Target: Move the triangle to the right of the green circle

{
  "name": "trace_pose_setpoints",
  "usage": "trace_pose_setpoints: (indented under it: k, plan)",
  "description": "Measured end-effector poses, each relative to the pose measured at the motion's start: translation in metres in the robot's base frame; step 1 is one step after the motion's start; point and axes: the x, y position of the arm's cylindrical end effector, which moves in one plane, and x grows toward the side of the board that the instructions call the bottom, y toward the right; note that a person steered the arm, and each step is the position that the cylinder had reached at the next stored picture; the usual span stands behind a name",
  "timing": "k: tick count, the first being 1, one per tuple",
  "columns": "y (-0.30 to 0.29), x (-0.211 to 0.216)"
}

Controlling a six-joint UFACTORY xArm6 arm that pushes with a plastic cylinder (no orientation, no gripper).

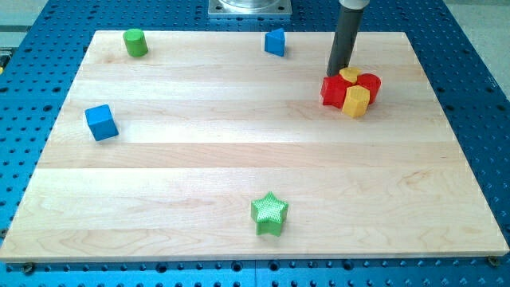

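The tool is a bare rod with no jaws, so nothing can be spread, pressed together or pinched. My tip is seen at the upper left edge of the red-and-yellow cluster, touching or just beside the red block; which of the two cannot be told.

The triangle, taken to be the blue piece near the view's top, lies well to the left of my tip and a little above it. The green circle stands much farther to the left, near the board's top left corner, roughly level with the triangle. The triangle is thus already on the circle's right-hand side, but well apart from it. If a place just beside the circle is meant, the task is judged as not yet begun: the triangle is not in contact with my tip, and a long push toward the view's left remains.

Below and far to the left of my tip sits a blue cube; below and to the left, near the bottom edge, a green star.

The cluster is hard to read: a yellow block is clear at its front, a second yellow piece is partly covered behind, and the shape of the red parts cannot be made out. The rod's upper end is cut off by the frame's top.
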Motion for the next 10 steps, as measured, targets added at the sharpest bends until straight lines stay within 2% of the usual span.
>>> trace_pose_setpoints:
  k: [2, 5, 6, 7, 8, 9, 10]
  plan:
    - [-0.004, -0.035]
    - [0.002, -0.044]
    - [-0.005, -0.066]
    - [-0.062, -0.088]
    - [-0.199, -0.068]
    - [-0.248, -0.069]
    - [-0.202, -0.095]
